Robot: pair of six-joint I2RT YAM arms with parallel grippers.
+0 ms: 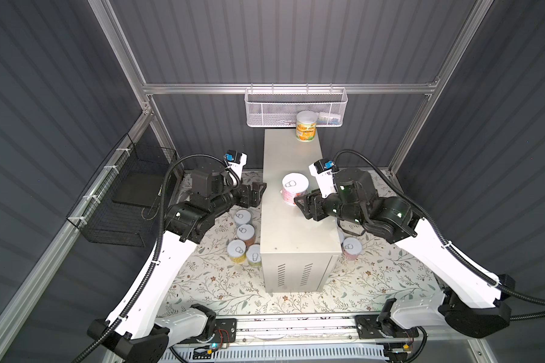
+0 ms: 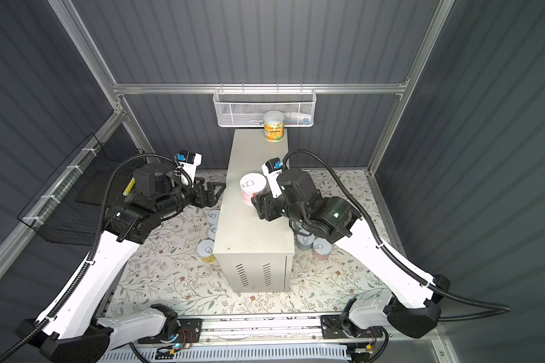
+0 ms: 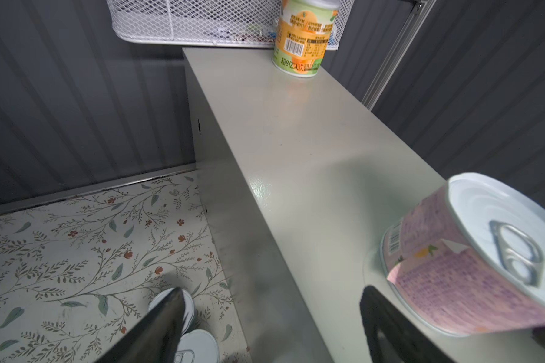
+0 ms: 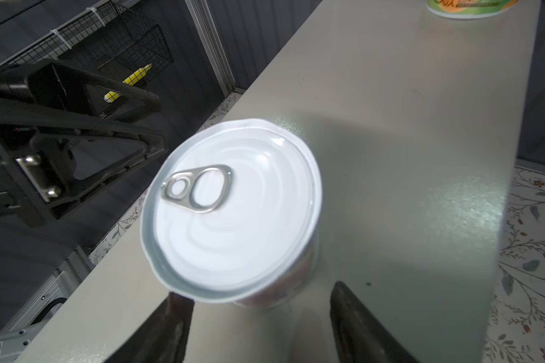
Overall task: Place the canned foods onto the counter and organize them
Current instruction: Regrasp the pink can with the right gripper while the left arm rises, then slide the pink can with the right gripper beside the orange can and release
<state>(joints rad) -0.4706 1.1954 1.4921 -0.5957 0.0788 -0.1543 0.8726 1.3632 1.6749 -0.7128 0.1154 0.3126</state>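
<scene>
You see on the cream counter (image 1: 291, 226) a pink can (image 1: 294, 189) at the middle, an orange-green can (image 1: 306, 127) upright at the far end, and other cans (image 1: 245, 233) standing low beside it.

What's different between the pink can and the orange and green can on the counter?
The pink can stands midway along the counter, beside the right end effector; the orange and green can stands at its far end, alone. The pink can's label is pink, the other's orange and green. Both stand upright.

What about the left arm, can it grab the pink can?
Probably yes: the left gripper is open beside the counter, with bare top between it and the pink can, though the right gripper crowds it.
</scene>
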